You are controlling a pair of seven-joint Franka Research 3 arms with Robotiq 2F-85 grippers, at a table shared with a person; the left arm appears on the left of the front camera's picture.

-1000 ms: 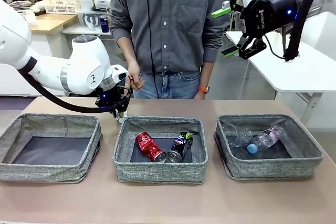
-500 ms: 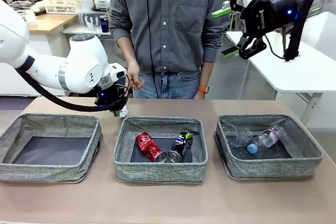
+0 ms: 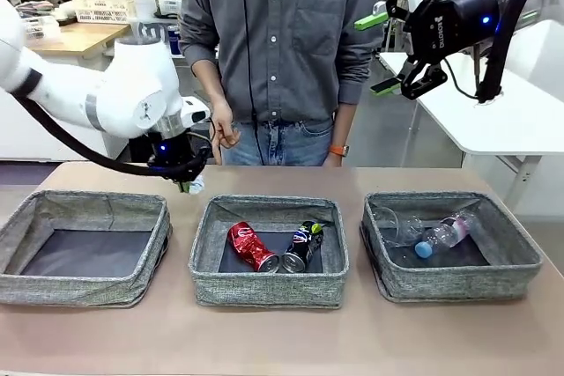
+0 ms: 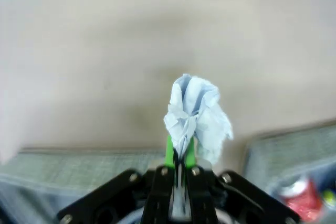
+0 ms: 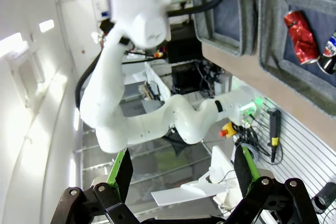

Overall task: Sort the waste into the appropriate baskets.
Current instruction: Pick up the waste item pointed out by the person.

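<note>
My left gripper (image 3: 187, 182) is shut on a crumpled white paper (image 3: 195, 187) and hangs just above the table behind the gap between the left basket (image 3: 88, 203) and the middle basket (image 3: 269, 206). In the left wrist view the paper (image 4: 197, 115) sticks up from the closed green pads (image 4: 170, 151). A crushed red can (image 3: 252, 246) and a dark can (image 3: 302, 246) lie in the middle basket. The right basket (image 3: 441, 201) holds a clear cup (image 3: 390, 222) and a bottle (image 3: 446, 233) with a blue cap. My right gripper (image 3: 389, 51) hangs open and empty, high at the right.
A person stands at the table's far side, one hand (image 3: 226, 134) hanging close behind my left gripper. The left basket's dark bottom (image 3: 88, 253) is bare. A white table (image 3: 511, 121) stands at the right, under my right arm.
My left gripper has closed on the paper, lifted it slightly off the table and shifted left. The right arm has stayed still.
</note>
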